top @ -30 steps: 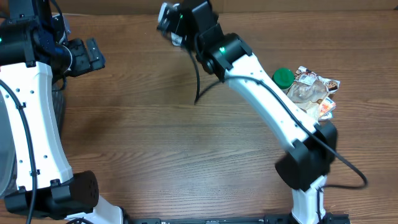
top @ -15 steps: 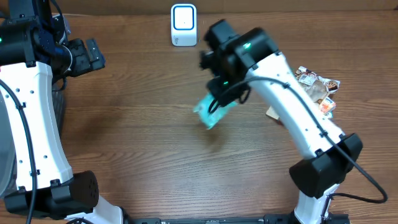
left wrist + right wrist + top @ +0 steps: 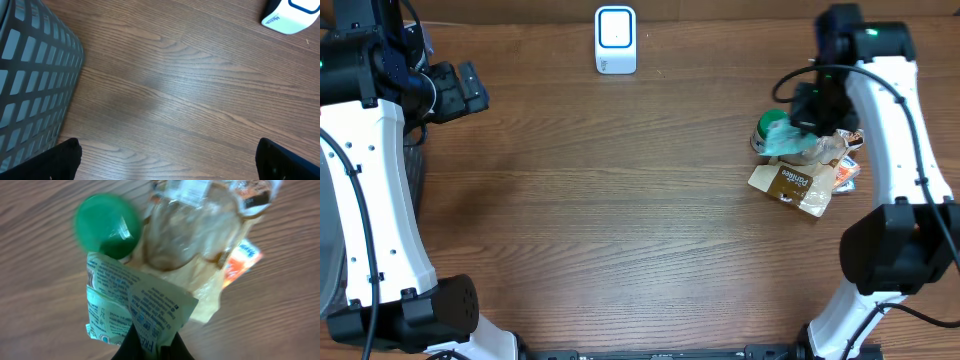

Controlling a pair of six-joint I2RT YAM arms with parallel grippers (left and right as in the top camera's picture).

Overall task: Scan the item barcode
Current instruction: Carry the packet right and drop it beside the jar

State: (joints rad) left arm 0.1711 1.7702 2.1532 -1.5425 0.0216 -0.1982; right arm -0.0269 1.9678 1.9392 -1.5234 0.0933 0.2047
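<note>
Overhead, the right gripper [image 3: 808, 112] pinched a teal packet [image 3: 783, 140] over the snack pile [image 3: 798, 182], well apart from the white scanner [image 3: 615, 40]. From the left wrist, the left gripper [image 3: 169, 161] stood spread wide beside a grey basket [image 3: 30, 85]. From the right wrist, the pinched packet hung near a green lid [image 3: 106, 225].

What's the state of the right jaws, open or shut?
Shut: the right gripper pinches the teal packet, its crumpled edge clamped between the jaws.
</note>
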